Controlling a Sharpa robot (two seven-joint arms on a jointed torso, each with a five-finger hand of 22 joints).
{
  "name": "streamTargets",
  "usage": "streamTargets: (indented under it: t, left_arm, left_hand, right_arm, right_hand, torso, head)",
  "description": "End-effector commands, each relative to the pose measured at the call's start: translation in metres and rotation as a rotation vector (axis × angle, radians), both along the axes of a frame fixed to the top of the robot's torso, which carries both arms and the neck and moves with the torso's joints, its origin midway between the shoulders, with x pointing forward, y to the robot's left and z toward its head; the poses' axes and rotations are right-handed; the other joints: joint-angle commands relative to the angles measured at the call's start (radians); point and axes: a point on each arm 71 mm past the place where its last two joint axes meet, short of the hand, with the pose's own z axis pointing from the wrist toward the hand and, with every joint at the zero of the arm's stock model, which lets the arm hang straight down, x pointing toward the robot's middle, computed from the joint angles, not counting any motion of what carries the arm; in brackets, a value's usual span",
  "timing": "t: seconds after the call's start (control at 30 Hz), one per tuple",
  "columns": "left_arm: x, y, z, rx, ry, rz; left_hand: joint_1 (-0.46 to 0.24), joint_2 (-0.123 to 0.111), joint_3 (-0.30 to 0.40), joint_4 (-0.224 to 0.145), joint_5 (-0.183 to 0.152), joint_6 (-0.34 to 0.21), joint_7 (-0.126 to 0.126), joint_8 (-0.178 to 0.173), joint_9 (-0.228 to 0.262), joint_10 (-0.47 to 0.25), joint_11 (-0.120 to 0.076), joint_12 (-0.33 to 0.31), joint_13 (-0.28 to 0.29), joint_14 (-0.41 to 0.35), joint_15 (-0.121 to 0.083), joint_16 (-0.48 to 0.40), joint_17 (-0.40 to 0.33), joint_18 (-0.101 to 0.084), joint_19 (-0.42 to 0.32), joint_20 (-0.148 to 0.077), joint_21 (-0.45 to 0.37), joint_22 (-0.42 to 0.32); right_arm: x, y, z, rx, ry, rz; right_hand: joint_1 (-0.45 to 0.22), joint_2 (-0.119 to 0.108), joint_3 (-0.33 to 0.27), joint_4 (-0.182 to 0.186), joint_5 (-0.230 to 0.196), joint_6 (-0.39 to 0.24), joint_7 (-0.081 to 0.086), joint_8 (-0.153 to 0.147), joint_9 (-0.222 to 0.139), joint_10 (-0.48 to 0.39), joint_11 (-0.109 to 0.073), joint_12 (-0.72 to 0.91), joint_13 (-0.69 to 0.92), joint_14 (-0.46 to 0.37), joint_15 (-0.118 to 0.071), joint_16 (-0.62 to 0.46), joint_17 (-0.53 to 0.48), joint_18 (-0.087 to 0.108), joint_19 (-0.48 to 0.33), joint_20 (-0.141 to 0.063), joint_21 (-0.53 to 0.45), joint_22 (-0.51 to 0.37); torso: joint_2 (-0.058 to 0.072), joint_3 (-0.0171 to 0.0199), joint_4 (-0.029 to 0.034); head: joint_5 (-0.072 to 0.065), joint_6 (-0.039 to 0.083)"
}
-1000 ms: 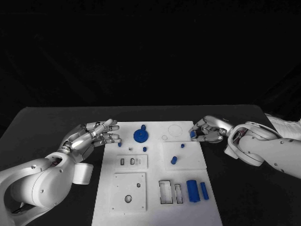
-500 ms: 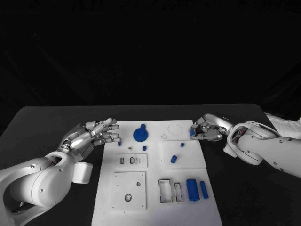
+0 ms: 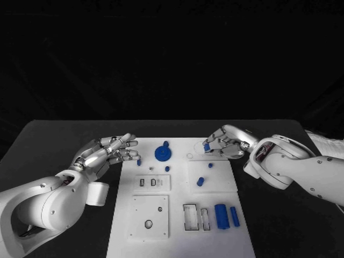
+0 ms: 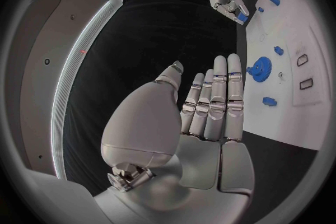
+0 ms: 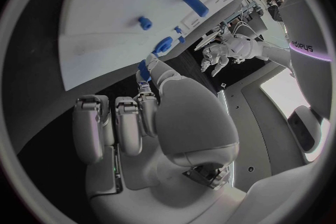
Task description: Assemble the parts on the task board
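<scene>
Several small blue parts lie scattered over the white task board [image 3: 219, 215], which sits lengthwise in the middle of the black table [image 3: 56, 140]: a round blue gear [image 3: 163, 155] with a knob behind it at the far end, two tiny pegs [image 3: 167, 168] near the board's middle, a short tilted cylinder [image 3: 200, 182] to the right of them, and two blue cylinders lying flat side by side near the robot, next to rectangular cut-outs [image 3: 190, 217] in the plate. The right hand [image 3: 221, 144] hovers over the board's far right corner with its fingers curled in around a small blue piece [image 3: 207, 145], pinched at the fingertips; so little of that piece shows that its shape cannot be made out, and in the right wrist view it appears as a blue sliver [image 5: 143, 71] beyond the finger ends. The left hand [image 3: 104, 155] is held beside the board's left edge, holding nothing, fingers straight and close together with the thumb apart, as the left wrist view [image 4: 210, 106] shows plainly. A white cylindrical piece [image 3: 97, 194] beside the left forearm is part of the arm itself.
</scene>
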Motion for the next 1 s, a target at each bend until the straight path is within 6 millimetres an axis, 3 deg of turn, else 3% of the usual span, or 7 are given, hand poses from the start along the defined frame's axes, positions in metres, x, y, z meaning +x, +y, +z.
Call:
streamTargets:
  t: [0.03, 0.27, 0.47, 0.67, 1.0]
  left_arm:
    - [0.003, -0.001, 0.000, -0.019, -0.005, -0.015]
    - [0.009, 0.001, -0.003, -0.016, -0.002, -0.005]
    - [0.012, 0.000, -0.005, -0.019, 0.003, -0.015]
    - [0.013, 0.001, -0.005, -0.018, 0.001, -0.012]
    - [0.014, 0.001, -0.006, -0.019, 0.000, -0.011]
  left_hand:
    - [0.005, 0.004, 0.000, -0.004, -0.002, 0.000, 0.002, -0.003, -0.001, -0.001, -0.002, -0.004, -0.001, -0.004, 0.003, -0.003, 0.001, 0.001, -0.001, 0.003, 0.006, 0.001]
    - [0.005, 0.005, 0.001, -0.004, -0.002, 0.000, 0.002, -0.003, -0.001, -0.001, -0.002, -0.004, -0.001, -0.004, 0.003, -0.004, 0.001, 0.001, -0.001, 0.003, 0.006, 0.001]
    - [0.002, 0.005, 0.002, -0.008, -0.002, -0.002, 0.002, -0.004, -0.001, -0.004, -0.001, -0.005, -0.001, -0.015, 0.006, -0.013, 0.003, 0.000, -0.009, 0.004, 0.004, 0.000]
    - [0.000, 0.006, 0.003, -0.009, -0.002, -0.002, 0.002, -0.003, -0.001, -0.004, 0.000, -0.004, -0.001, -0.020, 0.007, -0.017, 0.004, -0.001, -0.014, 0.005, 0.002, -0.001]
    - [0.000, 0.006, 0.003, -0.010, -0.002, -0.002, 0.002, -0.003, -0.001, -0.004, 0.000, -0.004, -0.001, -0.023, 0.008, -0.020, 0.005, -0.001, -0.017, 0.006, 0.001, -0.002]
  right_arm:
    - [-0.001, 0.020, 0.002, -0.036, -0.013, -0.048]
    - [-0.009, 0.081, -0.002, -0.075, -0.015, 0.040]
    - [-0.014, 0.118, -0.018, -0.116, -0.008, 0.105]
    - [-0.021, 0.140, -0.033, -0.142, 0.008, 0.151]
    - [-0.028, 0.158, -0.053, -0.201, 0.049, 0.197]
  right_hand:
    - [-0.003, 0.018, 0.009, 0.002, 0.004, 0.030, -0.027, 0.016, 0.024, 0.012, -0.004, -0.004, 0.098, 0.106, -0.005, 0.006, 0.263, -0.010, 0.041, -0.007, 0.003, 0.113]
    - [-0.018, 0.013, 0.011, 0.006, 0.002, 0.028, -0.027, 0.015, 0.024, 0.011, -0.004, -0.007, 0.096, 0.106, -0.004, 0.006, 0.263, -0.009, 0.040, -0.007, 0.001, 0.109]
    - [-0.025, 0.010, 0.012, 0.007, 0.004, 0.027, -0.026, 0.014, 0.024, 0.011, -0.003, -0.007, 0.096, 0.106, -0.004, 0.006, 0.263, -0.009, 0.039, -0.007, 0.000, 0.108]
    - [-0.030, 0.008, 0.013, 0.007, 0.007, 0.027, -0.026, 0.014, 0.025, 0.011, -0.003, -0.007, 0.097, 0.106, -0.004, 0.006, 0.263, -0.009, 0.039, -0.007, 0.000, 0.107]
    - [-0.041, 0.003, 0.012, 0.009, 0.009, 0.027, -0.026, 0.014, 0.025, 0.012, -0.003, -0.007, 0.097, 0.106, -0.004, 0.006, 0.263, -0.008, 0.038, -0.007, -0.002, 0.104]
  torso:
    - [-0.010, -0.0035, -0.0005]
    - [-0.021, -0.0092, 0.0052]
    - [-0.029, -0.0158, 0.0076]
    - [-0.027, -0.0147, 0.0065]
    - [-0.026, -0.0132, 0.0065]
  head:
    - [0.013, -0.004]
    - [0.051, -0.027]
    - [0.076, -0.045]
    - [0.087, -0.052]
    - [0.091, -0.059]
